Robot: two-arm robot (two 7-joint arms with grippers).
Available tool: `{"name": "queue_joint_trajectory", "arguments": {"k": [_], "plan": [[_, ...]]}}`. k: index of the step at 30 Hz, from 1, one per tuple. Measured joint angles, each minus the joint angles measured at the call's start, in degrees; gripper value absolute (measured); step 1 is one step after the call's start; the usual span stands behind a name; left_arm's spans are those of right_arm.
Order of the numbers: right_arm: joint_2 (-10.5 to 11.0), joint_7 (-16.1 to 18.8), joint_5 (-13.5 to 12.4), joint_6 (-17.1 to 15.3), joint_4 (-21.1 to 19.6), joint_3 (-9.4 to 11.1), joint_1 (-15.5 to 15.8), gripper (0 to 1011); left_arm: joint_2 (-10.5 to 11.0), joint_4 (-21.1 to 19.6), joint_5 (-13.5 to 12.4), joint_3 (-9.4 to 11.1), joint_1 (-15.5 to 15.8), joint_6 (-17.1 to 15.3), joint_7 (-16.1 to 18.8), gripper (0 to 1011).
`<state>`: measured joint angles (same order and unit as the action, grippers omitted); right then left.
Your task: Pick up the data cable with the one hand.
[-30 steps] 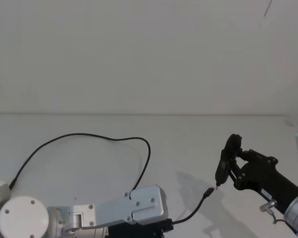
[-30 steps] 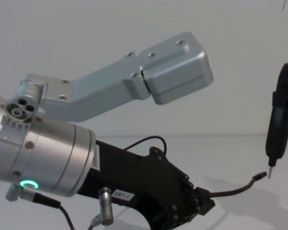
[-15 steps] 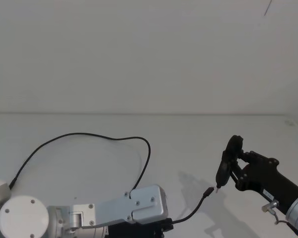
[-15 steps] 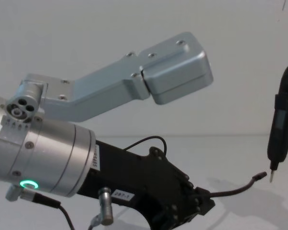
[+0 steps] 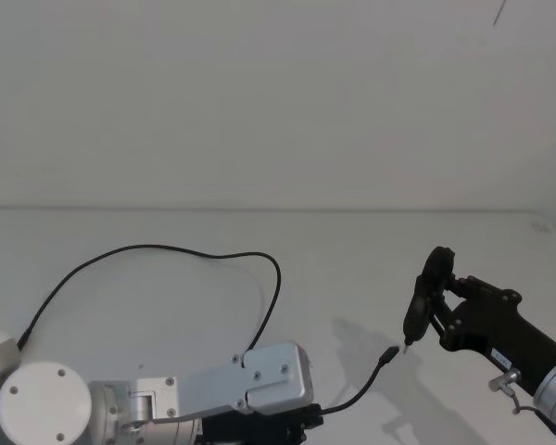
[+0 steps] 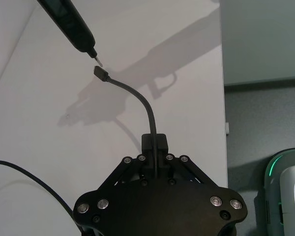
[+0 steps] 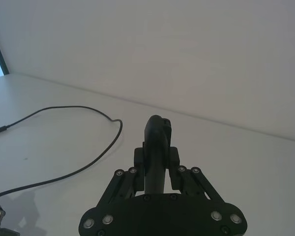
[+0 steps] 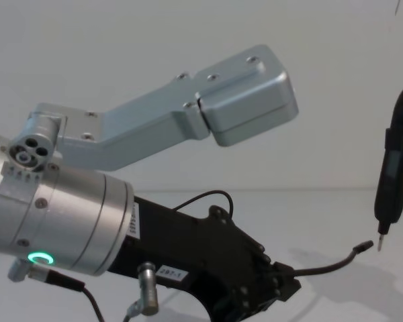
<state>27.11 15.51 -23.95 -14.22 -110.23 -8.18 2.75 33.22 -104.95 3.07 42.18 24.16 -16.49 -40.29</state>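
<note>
The data cable (image 5: 167, 250) is a thin black cord looping across the white table. Its plug end (image 5: 389, 355) is lifted off the surface. My left gripper (image 6: 155, 141) is shut on the cable a short way behind the plug (image 6: 101, 73); in the chest view this gripper (image 8: 282, 285) is low, with the cable (image 8: 329, 267) arching out to the right. My right gripper (image 5: 445, 315) is shut on a slim black tool (image 5: 415, 311). The tool's metal tip (image 8: 381, 247) hangs just above the plug, a small gap apart.
A silver bracket (image 8: 208, 114) on my left arm juts over the gripper. The table's edge (image 6: 221, 98) runs close beside the left gripper, with grey floor (image 6: 265, 49) beyond. A pale wall stands at the back of the table.
The tool in the right gripper dipped slightly and came back up near the plug. The left gripper keeps its hold on the cable.
</note>
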Motion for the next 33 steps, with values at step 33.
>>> {"name": "queue_joint_trajectory", "arguments": {"k": [33], "plan": [[0.82, -0.15, -0.31, 3.10, 0.64, -1.16, -0.36, 279, 0.00, 0.00, 0.00, 0.00, 0.00, 0.00, 0.00, 42]]}}
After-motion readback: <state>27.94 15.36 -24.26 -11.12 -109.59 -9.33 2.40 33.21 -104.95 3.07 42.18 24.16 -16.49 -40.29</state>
